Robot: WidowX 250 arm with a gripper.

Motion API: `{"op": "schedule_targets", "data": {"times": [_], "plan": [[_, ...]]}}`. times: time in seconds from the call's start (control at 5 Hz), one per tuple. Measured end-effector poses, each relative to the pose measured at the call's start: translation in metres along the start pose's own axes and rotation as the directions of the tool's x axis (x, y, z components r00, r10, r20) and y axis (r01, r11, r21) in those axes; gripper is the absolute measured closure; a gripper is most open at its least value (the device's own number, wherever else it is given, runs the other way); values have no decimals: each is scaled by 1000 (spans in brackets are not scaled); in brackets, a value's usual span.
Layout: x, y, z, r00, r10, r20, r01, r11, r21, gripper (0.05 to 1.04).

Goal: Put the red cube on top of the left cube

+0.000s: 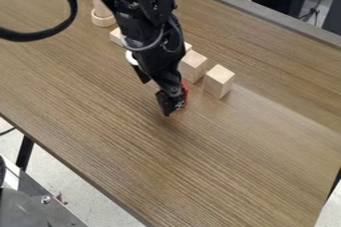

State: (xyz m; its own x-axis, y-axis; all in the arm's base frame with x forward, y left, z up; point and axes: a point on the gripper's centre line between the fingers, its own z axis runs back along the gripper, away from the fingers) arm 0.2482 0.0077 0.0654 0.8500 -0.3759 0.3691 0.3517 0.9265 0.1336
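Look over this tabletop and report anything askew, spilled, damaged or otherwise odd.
Nothing stands out. The two nearest pale blocks, and, stand upright, and no spill shows on the table. The red cube is mostly hidden by the claw, so its condition can't be judged.

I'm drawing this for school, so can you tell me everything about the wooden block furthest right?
That end block looks like plain, pale, unpainted wood. It has flat sides, straight edges and a squarish top, and it's a bit taller than wide. It stands upright on the brown table, close beside another pale block.
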Motion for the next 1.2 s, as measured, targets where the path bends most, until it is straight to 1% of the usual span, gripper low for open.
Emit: {"op": "schedule_targets", "data": {"times": [0.4,0.8,1.0,1.2], "plan": [[1,1,-4,1000,3,-10,-3,1000,-1,85],[18,7,-10,1000,9,11,-9,1000,11,85],[20,9,-14,1000,9,3,-9,1000,10,85],[17,10,-20,1000,2,-16,-2,1000,13,85]]}}
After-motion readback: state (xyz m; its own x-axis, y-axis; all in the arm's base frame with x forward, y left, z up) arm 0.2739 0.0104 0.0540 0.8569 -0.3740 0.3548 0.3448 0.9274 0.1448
